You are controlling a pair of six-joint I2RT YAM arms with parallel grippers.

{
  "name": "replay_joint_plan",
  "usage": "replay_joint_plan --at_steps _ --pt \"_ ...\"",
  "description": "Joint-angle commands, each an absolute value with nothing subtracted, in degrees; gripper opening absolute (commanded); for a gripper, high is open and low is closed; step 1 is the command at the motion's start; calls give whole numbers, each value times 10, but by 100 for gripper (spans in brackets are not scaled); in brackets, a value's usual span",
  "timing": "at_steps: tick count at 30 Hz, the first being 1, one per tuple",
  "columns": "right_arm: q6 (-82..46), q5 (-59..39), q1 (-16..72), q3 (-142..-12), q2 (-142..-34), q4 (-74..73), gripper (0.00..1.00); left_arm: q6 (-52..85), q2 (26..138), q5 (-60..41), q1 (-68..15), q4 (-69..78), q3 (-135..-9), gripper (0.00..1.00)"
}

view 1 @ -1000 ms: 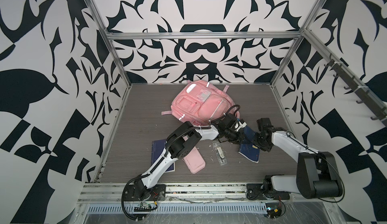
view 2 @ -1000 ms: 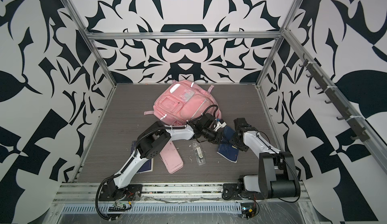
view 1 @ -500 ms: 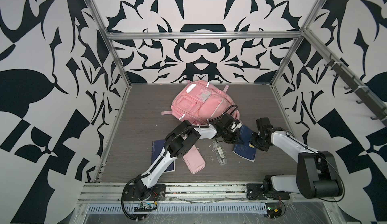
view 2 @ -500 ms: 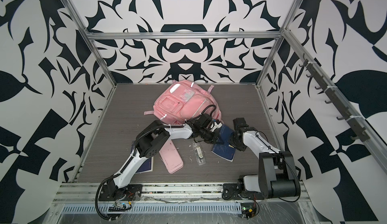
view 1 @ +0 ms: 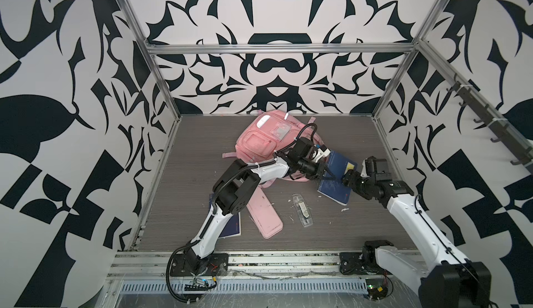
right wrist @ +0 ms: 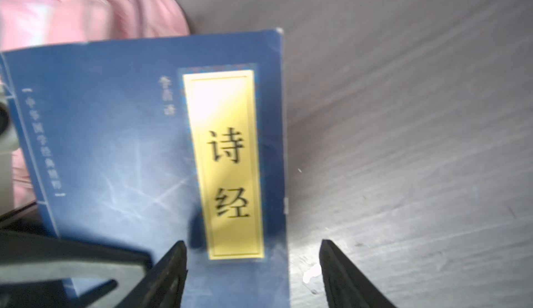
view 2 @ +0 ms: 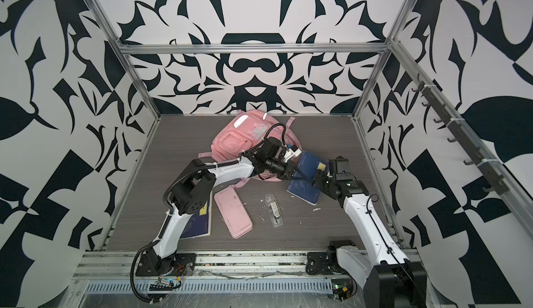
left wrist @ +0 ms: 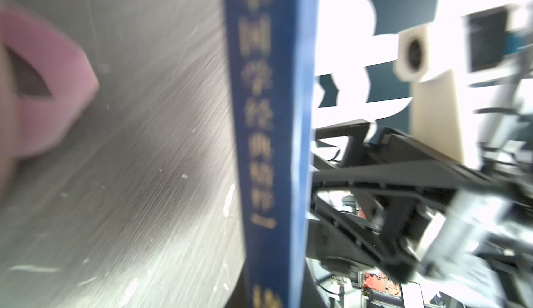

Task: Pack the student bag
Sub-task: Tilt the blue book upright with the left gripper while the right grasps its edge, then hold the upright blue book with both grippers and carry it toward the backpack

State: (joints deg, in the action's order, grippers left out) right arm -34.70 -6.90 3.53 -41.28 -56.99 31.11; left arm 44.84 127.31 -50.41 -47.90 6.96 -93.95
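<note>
From where I stood, the table [view 1: 187, 176] was a grey, wood-grained board littered with small white scraps. It was boxed in by walls [view 1: 274, 70] printed in bold black-and-white shapes and edged with a bare aluminium frame [view 1: 277, 47]. A rail of hooks [view 1: 490, 125] ran along the right-hand wall. The student bag [view 1: 259, 145] lay flat toward the back middle of the table, near the rear wall, in both top views [view 2: 233, 145]. It was soft pink fabric, front side up, with a zipped front pocket. A silver reflective strip [view 1: 262, 122] and a clear plastic patch [view 1: 281, 130] sat at its far end, and a pink strap trailed off its left side. The left arm crossed the bag's near edge. Just beside its right side the left gripper [view 1: 328, 175] was pinched onto the edge of a blue book [view 1: 334, 191], which was held up clear of the table. The right gripper [right wrist: 252, 243] had its jaws spread wide over the book's yellow-labelled cover [right wrist: 115, 148], clasping nothing. Nearer the front lay a pink pencil case [view 1: 264, 217], a clear case [view 1: 301, 214] and a second blue book [view 1: 230, 227], partly under the left arm.
</note>
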Motion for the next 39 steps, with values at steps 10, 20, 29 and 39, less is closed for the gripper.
replay_joint_plan --at_steps 10,20,29,39 --pt "-365 -222 38 -407 -527 85 88 405 1150 -579 -414 62 -865 3" --pt "-408 -340 38 -399 -577 -36 88 424 1125 -606 -391 99 -839 3" --pt "-423 -385 38 -385 -602 -87 88 501 1129 -629 -381 204 -819 3" --pt "-492 -473 38 -346 -642 -219 88 511 1128 -618 -371 218 -806 3"
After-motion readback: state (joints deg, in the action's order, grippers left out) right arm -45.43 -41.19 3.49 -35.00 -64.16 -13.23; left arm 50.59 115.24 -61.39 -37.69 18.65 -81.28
